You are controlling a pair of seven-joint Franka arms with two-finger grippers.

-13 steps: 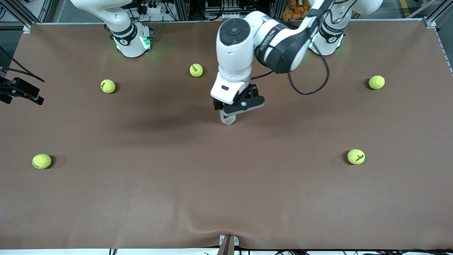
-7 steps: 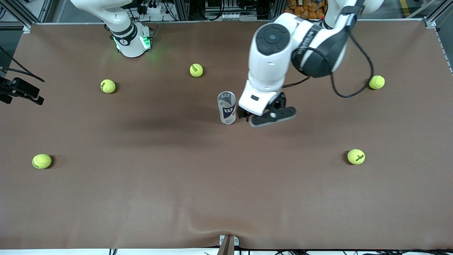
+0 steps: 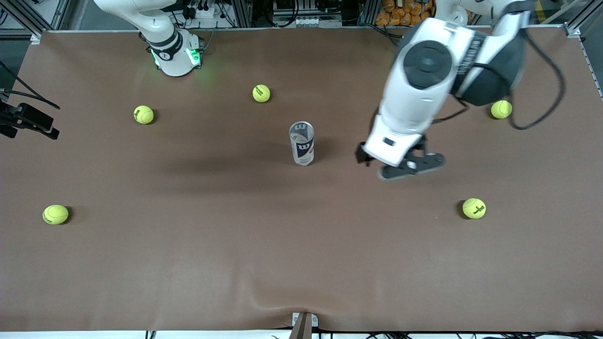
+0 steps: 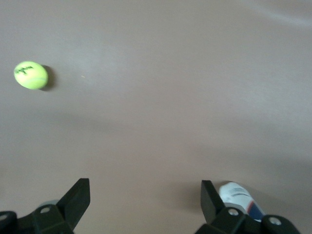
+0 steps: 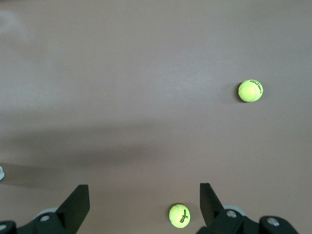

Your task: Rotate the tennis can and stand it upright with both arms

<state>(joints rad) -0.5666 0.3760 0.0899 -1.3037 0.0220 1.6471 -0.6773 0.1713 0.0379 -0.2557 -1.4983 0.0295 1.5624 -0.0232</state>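
while can (image 3: 301, 142) stands, left gripper (image 3: 400, 165) wide, empty

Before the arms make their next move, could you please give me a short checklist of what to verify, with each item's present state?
1. tennis can upright on the table: ok.
2. left pincer open, holding nothing: ok.
3. Left pincer apart from the can, toward the left arm's end: ok.
4. right pincer open and empty: ok.
5. Right pincer's position relative to the can: well apart, toward the right arm's end.
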